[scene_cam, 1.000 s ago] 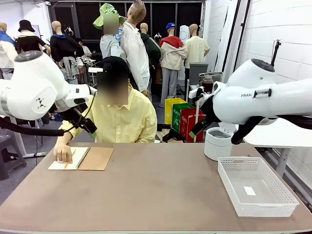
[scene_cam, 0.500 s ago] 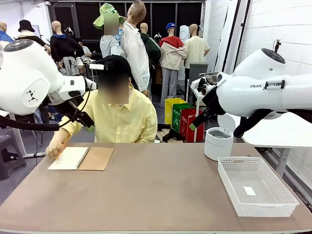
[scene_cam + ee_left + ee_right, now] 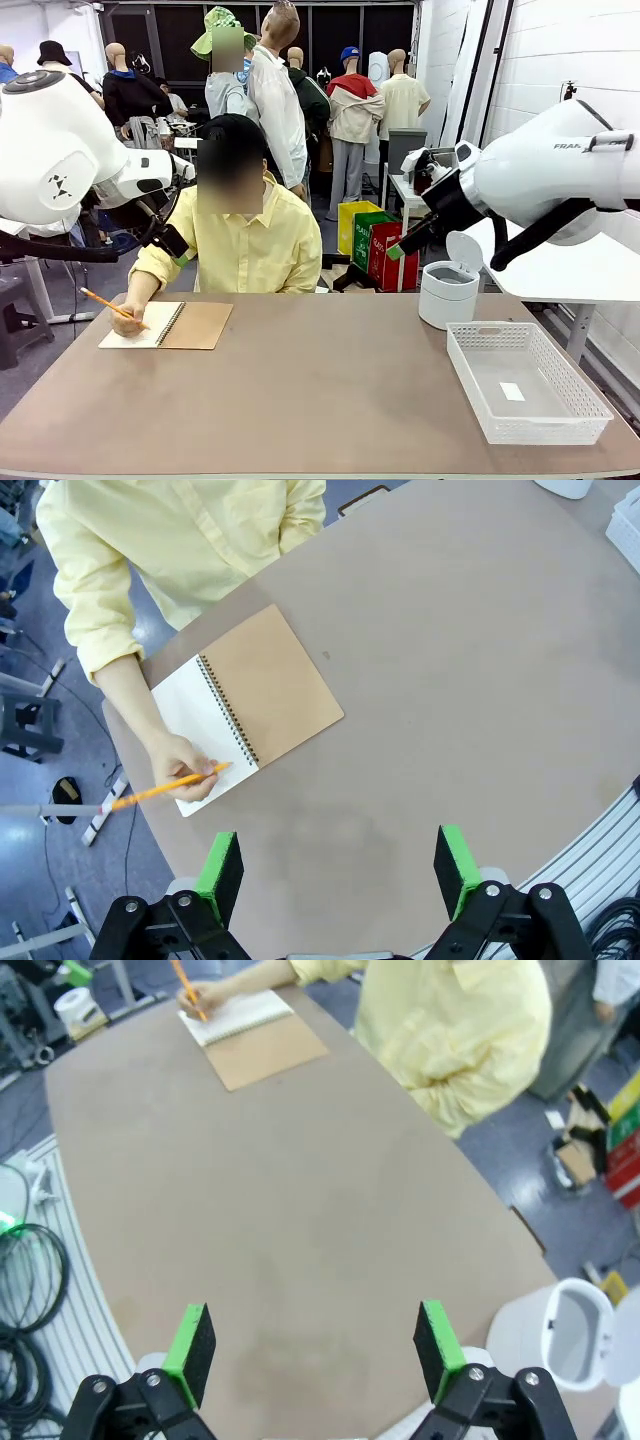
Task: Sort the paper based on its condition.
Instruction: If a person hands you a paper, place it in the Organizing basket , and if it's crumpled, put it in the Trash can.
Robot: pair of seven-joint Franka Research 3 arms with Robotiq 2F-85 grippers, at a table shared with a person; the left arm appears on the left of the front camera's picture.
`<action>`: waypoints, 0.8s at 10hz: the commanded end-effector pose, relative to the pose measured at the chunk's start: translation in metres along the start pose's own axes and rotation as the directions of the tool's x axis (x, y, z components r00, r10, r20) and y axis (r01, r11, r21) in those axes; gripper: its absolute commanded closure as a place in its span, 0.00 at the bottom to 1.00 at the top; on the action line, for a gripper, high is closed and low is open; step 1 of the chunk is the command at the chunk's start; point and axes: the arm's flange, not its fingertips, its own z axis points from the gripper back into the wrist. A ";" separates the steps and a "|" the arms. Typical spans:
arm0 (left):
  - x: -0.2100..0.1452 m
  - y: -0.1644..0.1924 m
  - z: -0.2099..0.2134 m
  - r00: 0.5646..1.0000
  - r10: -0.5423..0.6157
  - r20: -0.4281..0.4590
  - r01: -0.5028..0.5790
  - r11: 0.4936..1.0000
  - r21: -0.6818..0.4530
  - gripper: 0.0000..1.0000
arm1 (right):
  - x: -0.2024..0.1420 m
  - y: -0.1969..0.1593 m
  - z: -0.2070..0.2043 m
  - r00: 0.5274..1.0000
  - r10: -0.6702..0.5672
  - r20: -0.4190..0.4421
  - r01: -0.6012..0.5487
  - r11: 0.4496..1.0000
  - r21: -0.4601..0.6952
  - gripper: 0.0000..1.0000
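Left arm: we see it raised high over the left side of the bench, with the left tool aimed down, fingers apart and holding nothing.
Right arm: raised at the right, the right tool tilted down at the bench, fingers apart and holding nothing.
Person's hand: rests on the open notebook, gripping a pencil.
Paper: we cannot tell where any loose sheet lies.
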 end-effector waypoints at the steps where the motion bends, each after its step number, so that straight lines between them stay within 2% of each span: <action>1: 0.005 0.000 0.003 0.999 0.024 -0.033 -0.024 1.000 0.014 0.00 | -0.013 -0.003 -0.008 0.997 0.045 0.061 -0.048 0.997 0.052 0.00; 5: 0.007 -0.001 0.000 0.996 0.050 -0.069 -0.049 0.999 0.018 0.00 | -0.014 -0.003 -0.014 0.992 0.067 0.103 -0.075 0.994 0.079 0.00; 6: -0.001 0.000 -0.002 0.999 0.016 -0.041 -0.016 1.000 -0.001 0.00 | -0.016 -0.003 -0.016 0.992 0.060 0.108 -0.066 0.996 0.062 0.00; 7: -0.001 0.000 -0.002 0.999 0.016 -0.041 -0.016 1.000 -0.001 0.00 | -0.008 -0.001 -0.005 0.996 0.060 0.068 -0.064 0.996 0.066 0.00; 8: -0.001 0.000 -0.002 0.999 0.016 -0.041 -0.016 1.000 -0.001 0.00 | -0.008 -0.001 -0.005 0.996 0.060 0.068 -0.064 0.996 0.066 0.00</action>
